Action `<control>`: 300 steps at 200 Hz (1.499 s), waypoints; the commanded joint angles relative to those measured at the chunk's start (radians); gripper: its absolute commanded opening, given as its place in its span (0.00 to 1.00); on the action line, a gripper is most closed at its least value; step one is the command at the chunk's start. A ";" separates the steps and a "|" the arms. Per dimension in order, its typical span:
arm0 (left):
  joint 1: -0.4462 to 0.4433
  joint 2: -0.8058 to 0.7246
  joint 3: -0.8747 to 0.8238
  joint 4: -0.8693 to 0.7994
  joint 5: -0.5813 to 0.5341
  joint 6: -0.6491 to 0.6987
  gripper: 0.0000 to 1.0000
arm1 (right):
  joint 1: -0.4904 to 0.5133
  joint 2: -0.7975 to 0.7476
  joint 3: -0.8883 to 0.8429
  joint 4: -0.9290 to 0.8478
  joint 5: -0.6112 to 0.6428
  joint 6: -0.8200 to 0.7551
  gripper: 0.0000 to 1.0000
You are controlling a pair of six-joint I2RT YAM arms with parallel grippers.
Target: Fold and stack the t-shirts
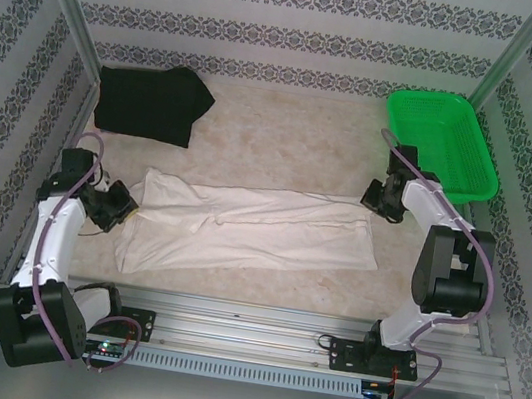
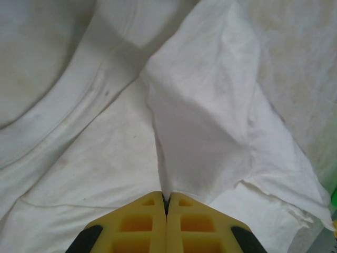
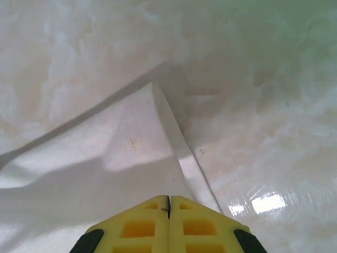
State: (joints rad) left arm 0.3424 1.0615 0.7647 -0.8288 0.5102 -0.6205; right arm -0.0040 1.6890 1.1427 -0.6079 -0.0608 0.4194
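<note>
The cream t-shirt (image 1: 251, 228) lies stretched sideways across the middle of the table, folded lengthwise into a long band. My left gripper (image 1: 121, 205) is at its left end, jaws shut. In the left wrist view a ridge of the cream cloth (image 2: 205, 132) runs up out of the shut left gripper (image 2: 166, 199). My right gripper (image 1: 379, 199) is at the shirt's right end. There the shirt's hem (image 3: 174, 142) leads straight into the shut right gripper (image 3: 169, 199). The black t-shirt (image 1: 149, 105) lies folded flat at the back left, apart from both grippers.
A green mesh basket (image 1: 442, 141) stands at the back right, just behind the right arm. Patterned walls close in the table on three sides. Bare marbled tabletop (image 1: 285, 142) lies between the black shirt and the basket.
</note>
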 commanded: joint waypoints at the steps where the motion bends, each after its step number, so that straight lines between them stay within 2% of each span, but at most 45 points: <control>1: 0.011 -0.005 -0.041 0.032 -0.018 -0.036 0.00 | 0.004 -0.029 -0.035 0.003 0.025 0.021 0.00; 46: 0.011 0.030 -0.084 0.095 0.001 -0.046 0.00 | 0.025 -0.019 -0.072 0.007 0.038 0.038 0.00; 97: 0.009 -0.012 -0.123 0.088 0.051 -0.084 0.00 | 0.032 0.002 -0.066 0.003 0.051 0.042 0.00; 184: -0.007 -0.052 -0.074 0.043 0.142 -0.156 0.00 | 0.033 0.009 -0.054 -0.012 0.059 0.032 0.00; 300: -0.022 -0.278 -0.174 -0.012 0.178 -0.310 0.00 | 0.033 0.021 -0.057 -0.012 0.059 0.036 0.00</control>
State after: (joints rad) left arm 0.3328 0.8185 0.6029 -0.7956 0.6552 -0.8734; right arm 0.0223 1.6974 1.0798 -0.6010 -0.0322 0.4458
